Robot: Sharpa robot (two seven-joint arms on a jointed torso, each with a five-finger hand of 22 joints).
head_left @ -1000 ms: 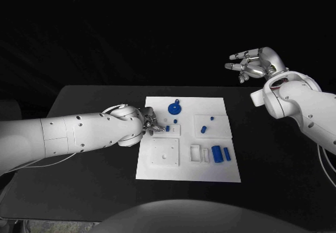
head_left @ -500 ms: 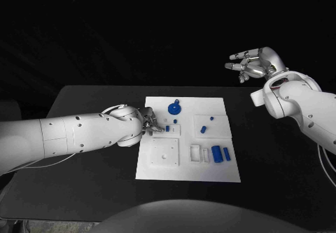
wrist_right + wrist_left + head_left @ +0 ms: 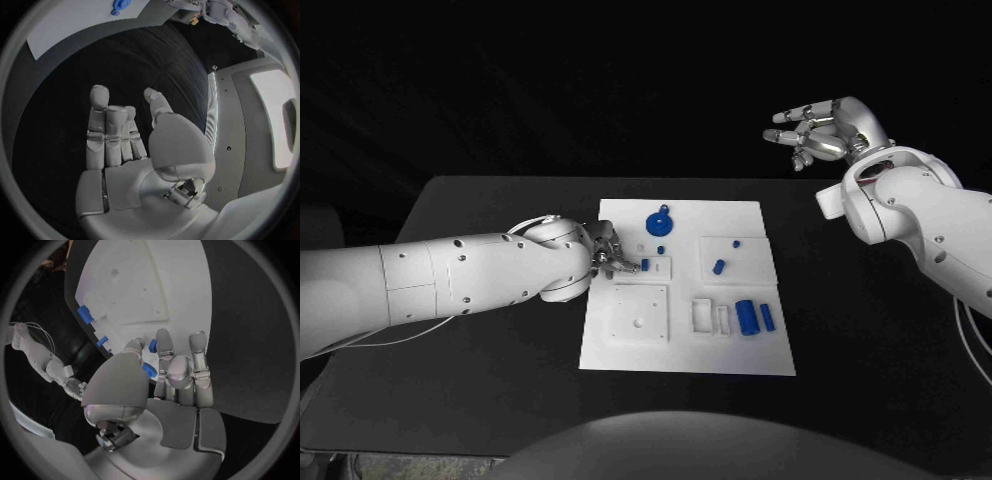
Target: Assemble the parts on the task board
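Note:
The white task board (image 3: pixel 733 355) lies in the middle of the black table. My left hand (image 3: pixel 610 255) rests at the board's left edge, and its thumb and fingers (image 3: pixel 164 347) are just left of a small blue peg (image 3: pixel 643 265) (image 3: pixel 149 370) at a little white block. A round blue part (image 3: pixel 659 221) lies at the board's far end, a small blue piece (image 3: pixel 720 267) near its right side, and two blue blocks (image 3: pixel 757 317) at its near right. My right hand (image 3: pixel 819 130) (image 3: pixel 125 145) hangs raised beyond the table's far right corner, fingers apart, holding nothing.
A raised white square plate (image 3: pixel 639 315) with holes sits on the board near my left hand. White slotted holders (image 3: pixel 710 316) stand beside the blue blocks. Bare black table (image 3: pixel 488 380) stretches on both sides of the board.

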